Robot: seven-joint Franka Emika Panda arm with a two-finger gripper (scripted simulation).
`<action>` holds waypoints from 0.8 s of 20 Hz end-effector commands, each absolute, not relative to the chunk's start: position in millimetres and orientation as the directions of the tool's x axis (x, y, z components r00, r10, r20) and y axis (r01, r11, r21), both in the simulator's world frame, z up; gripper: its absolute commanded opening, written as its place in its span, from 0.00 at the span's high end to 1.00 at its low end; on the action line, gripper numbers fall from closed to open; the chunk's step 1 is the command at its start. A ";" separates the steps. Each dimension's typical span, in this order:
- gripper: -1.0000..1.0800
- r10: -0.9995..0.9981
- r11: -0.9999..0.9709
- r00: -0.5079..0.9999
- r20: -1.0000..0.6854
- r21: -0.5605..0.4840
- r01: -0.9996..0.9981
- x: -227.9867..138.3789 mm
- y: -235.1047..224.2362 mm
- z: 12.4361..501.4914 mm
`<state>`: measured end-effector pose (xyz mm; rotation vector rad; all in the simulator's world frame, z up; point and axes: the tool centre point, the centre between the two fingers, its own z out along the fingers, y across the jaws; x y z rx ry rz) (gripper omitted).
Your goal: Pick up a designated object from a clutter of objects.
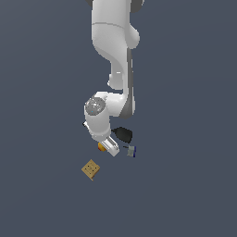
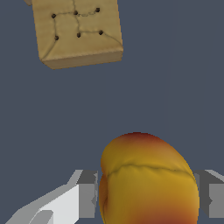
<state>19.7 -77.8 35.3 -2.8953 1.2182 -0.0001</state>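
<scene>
Between my fingers sits the orange-yellow ball, its red patch only on the far upper rim. One finger stands just beside one flank of the ball, the other finger just beside the opposite flank; they are spread a little wider than the fruit, and I cannot tell whether either pad touches it yet.

From the exterior view, the ball peeks out at about 9 o'clock of my hand, the tan wooden block with holes lies near at 7 o'clock, the black spatula at 1 o'clock, and the small grey-blue piece at 3 o'clock, all on the dark counter.

To close well, I judge I should squeeze evenly across the widest part, low enough that the round skin cannot pop upward. The ball looks slightly off-centre toward one finger, so a slow closing should let it settle before I lift straight up, clear of the wooden block.
</scene>
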 end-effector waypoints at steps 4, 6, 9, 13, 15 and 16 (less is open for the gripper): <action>1.00 -0.715 -0.699 0.699 0.000 -0.001 -0.715 21.8 -77.4 42.6; 1.00 -0.715 -0.699 0.699 0.000 -0.001 -0.715 23.6 -77.2 49.6; 1.00 -0.715 -0.699 0.699 0.000 0.000 -0.715 27.3 -77.0 64.3; 1.00 -0.715 -0.699 0.699 0.000 0.000 -0.715 34.3 -76.5 91.4; 1.00 -0.715 -0.699 0.699 0.000 0.000 -0.715 38.6 -76.1 108.1; 1.00 -0.715 -0.699 0.699 0.000 0.000 -0.715 41.0 -75.9 117.2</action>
